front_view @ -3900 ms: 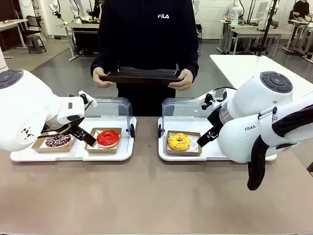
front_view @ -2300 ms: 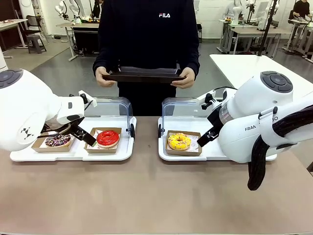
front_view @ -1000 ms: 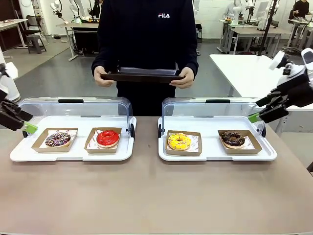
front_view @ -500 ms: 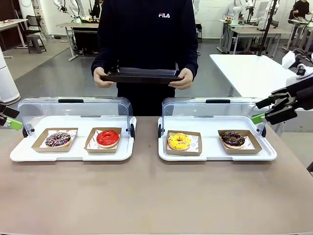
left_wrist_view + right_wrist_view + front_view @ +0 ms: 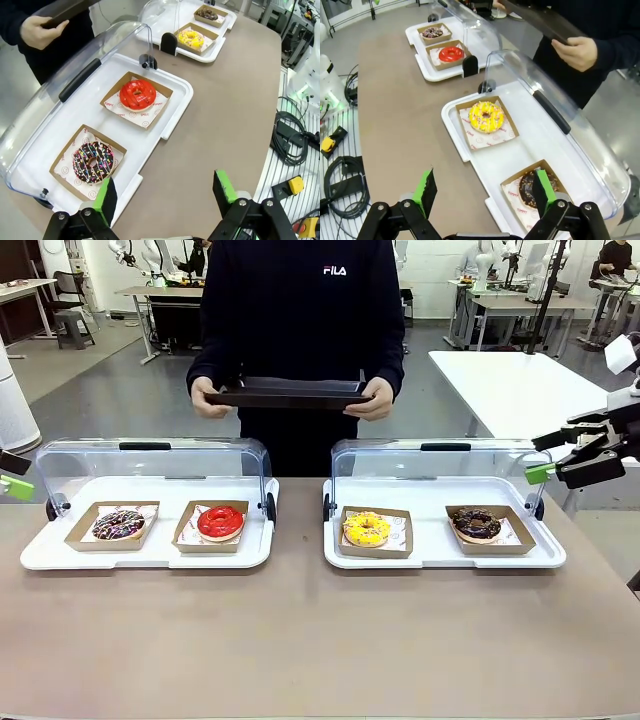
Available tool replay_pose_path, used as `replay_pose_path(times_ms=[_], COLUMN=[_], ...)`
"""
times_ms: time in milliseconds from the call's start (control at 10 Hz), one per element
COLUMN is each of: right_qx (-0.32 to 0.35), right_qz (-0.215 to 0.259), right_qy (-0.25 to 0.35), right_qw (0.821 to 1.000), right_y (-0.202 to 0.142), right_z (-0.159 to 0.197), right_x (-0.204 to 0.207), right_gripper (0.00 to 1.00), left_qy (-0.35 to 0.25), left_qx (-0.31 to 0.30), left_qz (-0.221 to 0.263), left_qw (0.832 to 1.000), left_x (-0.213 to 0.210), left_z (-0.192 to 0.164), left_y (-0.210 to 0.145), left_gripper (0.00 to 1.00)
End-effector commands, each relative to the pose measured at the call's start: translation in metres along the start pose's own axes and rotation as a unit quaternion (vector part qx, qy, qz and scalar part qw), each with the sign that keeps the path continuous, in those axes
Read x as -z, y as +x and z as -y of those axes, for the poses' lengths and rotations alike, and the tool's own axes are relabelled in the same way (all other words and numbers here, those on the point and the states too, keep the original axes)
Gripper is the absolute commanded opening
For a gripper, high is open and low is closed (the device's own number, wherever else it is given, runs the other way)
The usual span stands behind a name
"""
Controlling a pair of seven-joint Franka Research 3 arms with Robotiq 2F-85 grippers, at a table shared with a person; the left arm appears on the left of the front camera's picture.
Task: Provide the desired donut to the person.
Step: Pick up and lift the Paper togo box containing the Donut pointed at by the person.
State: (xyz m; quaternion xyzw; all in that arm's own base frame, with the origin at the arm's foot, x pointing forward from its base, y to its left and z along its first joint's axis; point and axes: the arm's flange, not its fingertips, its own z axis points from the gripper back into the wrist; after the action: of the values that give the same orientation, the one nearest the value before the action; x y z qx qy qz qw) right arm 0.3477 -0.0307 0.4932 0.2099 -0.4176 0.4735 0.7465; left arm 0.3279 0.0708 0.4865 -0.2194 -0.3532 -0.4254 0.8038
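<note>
The left claw (image 5: pixel 165 192) was open as wide as it goes, and it held nothing. It hung above the brown table (image 5: pixel 225 115), off the end of the left white tray (image 5: pixel 172 112), and touched nothing. The right claw (image 5: pixel 482 192) was wide open too, with nothing between its green pads (image 5: pixel 426 187). It hung in the air off the end of the right white tray (image 5: pixel 530 130).

Four donuts sat on the trays, each in its own brown paper box. On the left tray lay a dark sprinkle donut (image 5: pixel 119 525) and, just beside it, a shiny red donut (image 5: pixel 220 522). On the right tray lay a yellow donut (image 5: pixel 367 529) and a chocolate donut (image 5: pixel 476 524). The clear lids (image 5: pixel 150 465) of both trays stood open behind the boxes. I could not tell which donut the person wanted.

The person (image 5: pixel 300 320) stood at the far side of the table in a black top. Both hands (image 5: pixel 208 398) held a flat black tray (image 5: pixel 290 395) up above the table.

The front view showed all four donuts in a row, with a claw out at each side. The left wrist view showed the coloured sprinkles from close by, small print on the paper under the red donut, and black cables (image 5: pixel 290 140) on the ribbed metal deck next to the table. The right wrist view showed the yellow donut from above, with the chocolate donut right by the claw.
</note>
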Motion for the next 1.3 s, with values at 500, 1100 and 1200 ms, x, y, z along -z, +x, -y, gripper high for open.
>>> replay_pose_path(times_ms=[500, 1100, 1200], right_qx=[-0.048, -0.034, -0.034], right_qz=[0.016, 0.003, 0.003], right_qy=[-0.011, -0.004, -0.004], right_qw=[0.999, 0.999, 0.999], right_y=[0.001, 0.009, 0.009], right_z=[-0.013, -0.006, -0.006], right_x=[0.007, 0.001, 0.001], right_gripper=[1.0, 1.0, 1.0], left_qy=[0.014, 0.005, 0.005], left_qx=[0.02, 0.014, 0.014], left_qz=[0.048, 0.029, 0.029], left_qw=[0.999, 0.999, 0.999], left_x=[0.02, -0.004, -0.004], left_z=[0.043, 0.0, 0.0], left_y=[-0.029, 0.003, 0.003], left_gripper=[1.0, 1.0, 1.0])
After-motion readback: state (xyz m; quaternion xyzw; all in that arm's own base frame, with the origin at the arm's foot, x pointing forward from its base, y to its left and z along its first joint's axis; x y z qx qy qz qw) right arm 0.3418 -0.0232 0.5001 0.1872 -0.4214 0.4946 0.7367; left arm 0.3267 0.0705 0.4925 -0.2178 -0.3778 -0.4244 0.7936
